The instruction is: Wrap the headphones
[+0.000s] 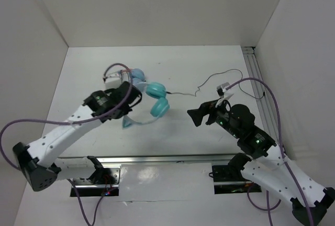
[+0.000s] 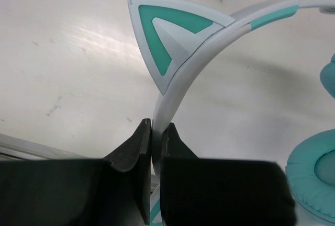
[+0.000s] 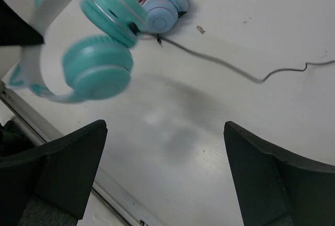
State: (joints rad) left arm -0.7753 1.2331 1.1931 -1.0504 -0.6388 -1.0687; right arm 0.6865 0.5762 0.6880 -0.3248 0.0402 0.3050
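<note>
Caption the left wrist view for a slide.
Left gripper shut on the white-and-teal cat-ear headband of the headphones, white table behind.

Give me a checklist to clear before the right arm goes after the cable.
1. Left gripper shut on the headband: ok.
2. Right gripper open and empty: ok.
3. Cable lying loose on the table, nothing on top of it: ok.
4. Cable clear of the pink-banded headphones: cannot tell; it runs close by their cups.
5. Teal ear cups steady: cannot tell; they are blurred in the right wrist view.
</note>
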